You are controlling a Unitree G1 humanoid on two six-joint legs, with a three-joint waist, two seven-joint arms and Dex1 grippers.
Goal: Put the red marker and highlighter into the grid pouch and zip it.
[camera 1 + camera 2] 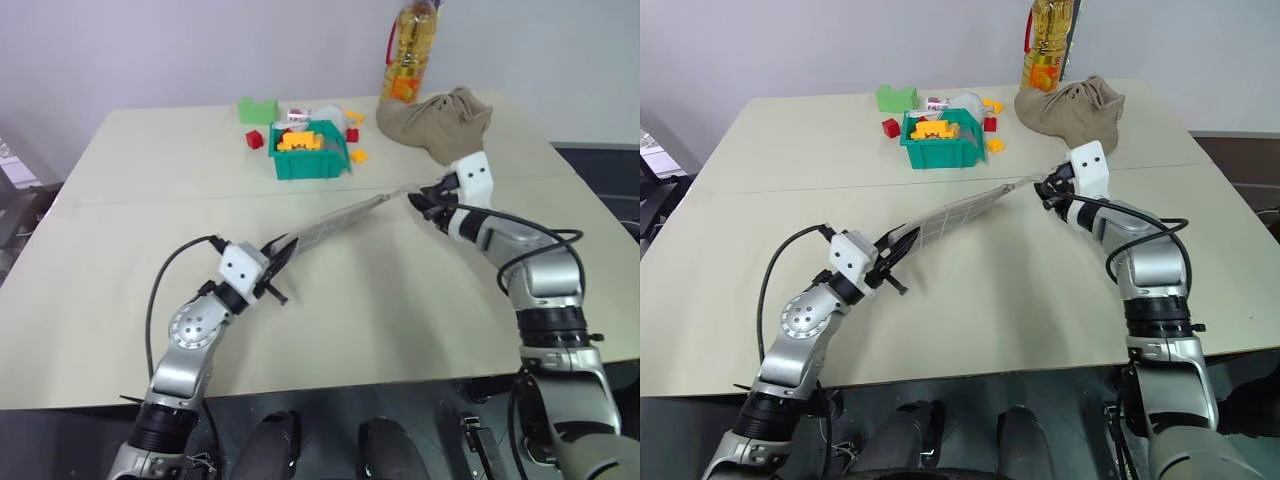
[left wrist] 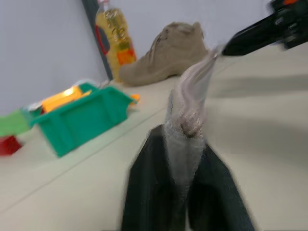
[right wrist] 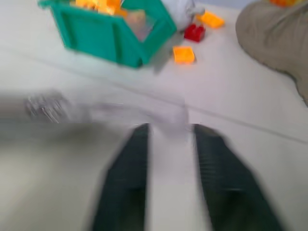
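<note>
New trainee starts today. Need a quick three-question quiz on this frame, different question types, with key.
1. True or false: the grid pouch lies flat on the table.
2. Which gripper is at the pouch's end nearer the boot? A) left gripper B) right gripper
3. Fill in: the bin holding the toy blocks is ____ in colour.

Key
1. False: it is held up by the left gripper.
2. B
3. green
</note>
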